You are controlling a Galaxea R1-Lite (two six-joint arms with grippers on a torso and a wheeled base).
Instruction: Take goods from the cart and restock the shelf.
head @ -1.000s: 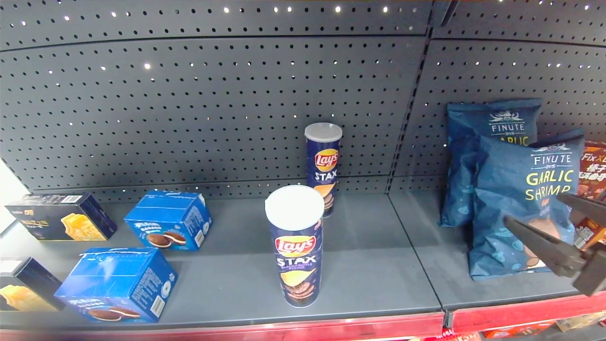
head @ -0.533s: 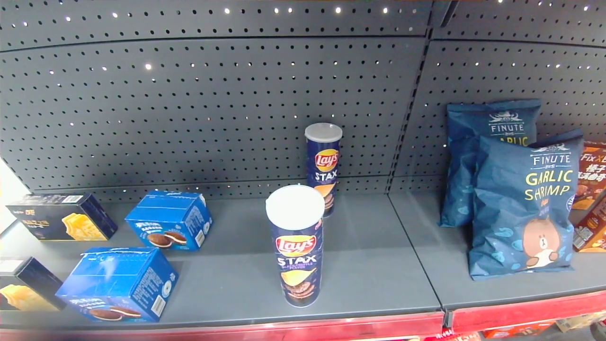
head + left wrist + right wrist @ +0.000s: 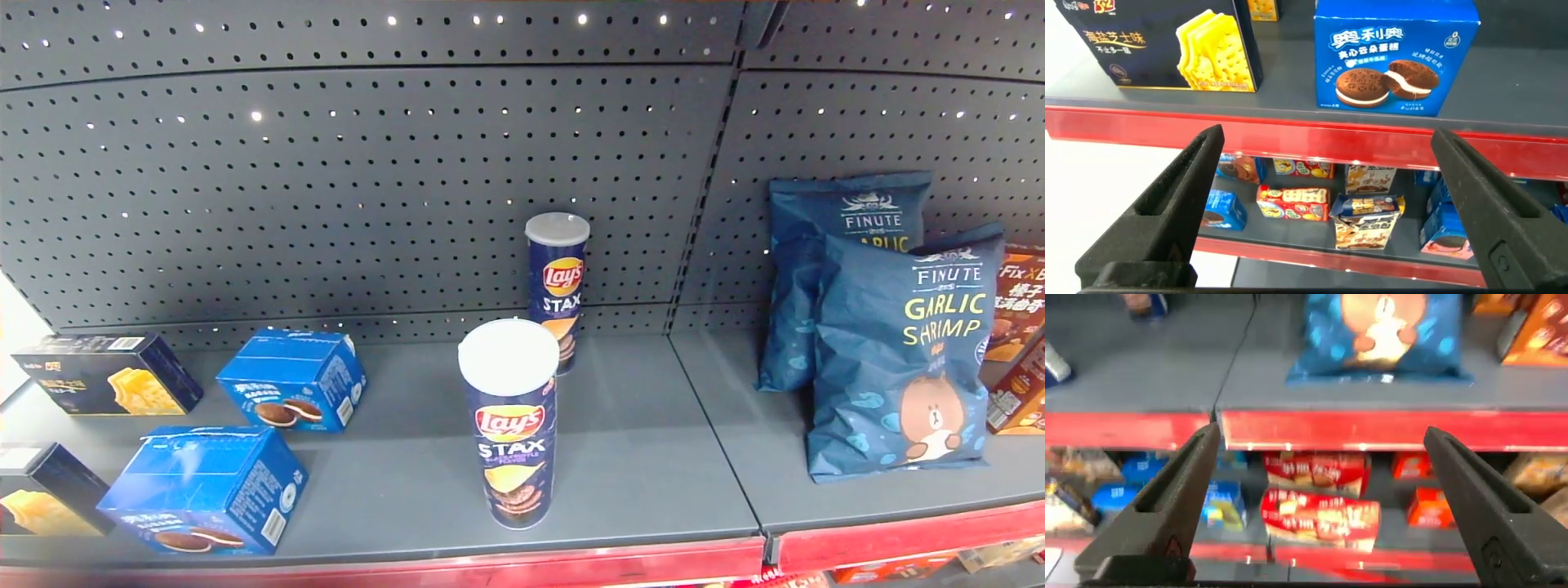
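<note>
1. The grey shelf [image 3: 637,457] has a red lip [image 3: 571,567] along the front and a pegboard [image 3: 367,180] behind.
2. The front can [image 3: 509,425] of chips stands upright mid-shelf near the lip. The back can [image 3: 557,286] stands upright behind it by the pegboard, and the two don't touch.
3. Left of the cans sit the rear cookie box [image 3: 291,380] and the front cookie box [image 3: 204,490], both blue. Two dark cracker boxes [image 3: 106,371] are farther left.
4. In the right bay the front bag [image 3: 898,359] stands upright and overlaps the rear bag [image 3: 841,245]. Orange boxes [image 3: 1020,327] sit just beside them at the edge.
5. The left gripper [image 3: 1327,137] has its jaws spread wide and holds nothing. It is out in front of the red lip, facing a cracker box and a cookie box.
6. The right gripper [image 3: 1321,431] also has its jaws spread wide and holds nothing. It is out in front of the lip below the front bag, with lower-tier packs [image 3: 1319,510] beyond.
</note>
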